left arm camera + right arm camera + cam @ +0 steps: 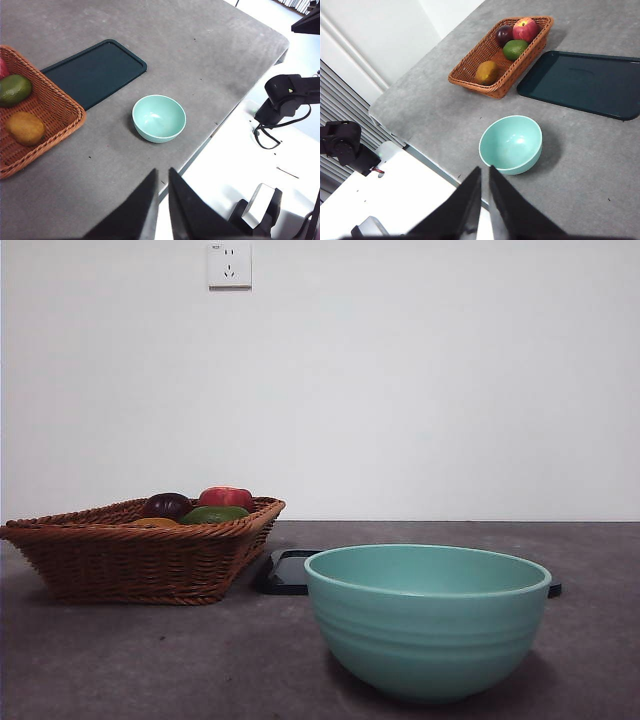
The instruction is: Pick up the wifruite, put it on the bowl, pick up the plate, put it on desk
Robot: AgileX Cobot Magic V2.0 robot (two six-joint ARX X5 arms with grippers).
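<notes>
Fruit: the brownish-orange wifruite (487,72) lies in the wicker basket (470,66), at the near end of the row of fruit in the right wrist picture's upper middle; in the front picture only a sliver of it (155,523) shows above the basket rim at left.
Other fruit: a green fruit (515,49), a dark purple fruit (503,35) and a red apple (525,29) share the basket, all close together.
Bowl: the mint-green bowl (427,619) stands upright on the desk (150,660), lower right of the front picture; nothing inside it; apart from the basket.
Tray: a flat dark tray (582,82) lies on the desk just beside the basket, behind the bowl in the front picture.
Left gripper (162,182): jaws narrow, only a thin slit between them, holding nothing; high above the desk edge, well apart from the bowl.
Right gripper (484,180): jaws likewise nearly closed, holding nothing; also above the desk edge, away from bowl and basket.
Wall: a white socket (229,264) sits at the upper left of the front picture.
</notes>
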